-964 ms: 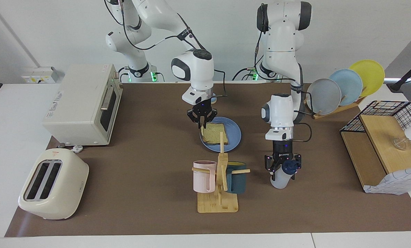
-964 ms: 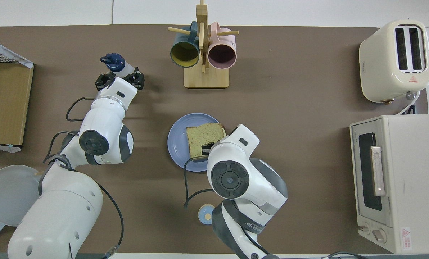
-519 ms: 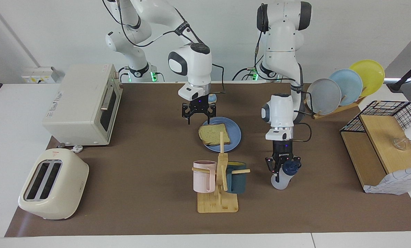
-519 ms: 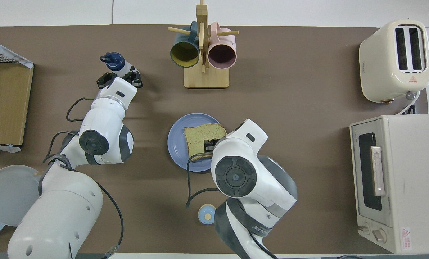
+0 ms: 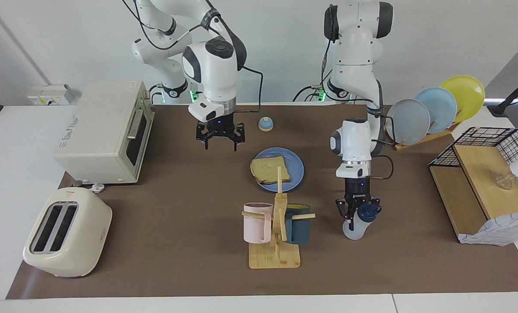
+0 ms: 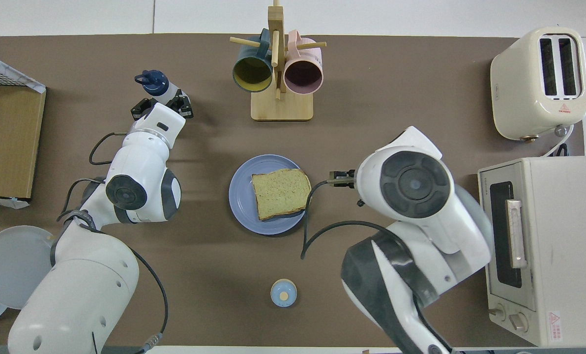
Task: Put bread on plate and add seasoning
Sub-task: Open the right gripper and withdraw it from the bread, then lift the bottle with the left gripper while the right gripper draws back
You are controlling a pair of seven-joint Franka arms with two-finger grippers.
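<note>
bread [image 5: 270, 169] lies flat on plate [image 5: 294, 161], so right end effector [image 5: 220, 147] hangs wide and empty above tabletop [image 5: 176, 208] beside plate, while left end effector [image 5: 355, 216] is clamped on upright seasoning [image 5: 358, 222] ready to lift.

White counter [image 5: 15, 143] with big brown mat [image 5: 189, 195] across most of it. Plain white wall [image 5: 68, 43] at robots' end, wall socket box [image 5: 50, 94] low on it near right arm's end. Cream oven [image 5: 104, 130] and cream toaster [image 5: 65, 232] sit toward right arm's end. Wooden rack with grey, light-blue, yellow plates [image 5: 437, 108] plus wire-and-wood shelf [image 5: 485, 178] toward left arm's end. Mug tree [image 5: 276, 230] with pink and teal mugs mid-mat. Light even, soft shadows.
</note>
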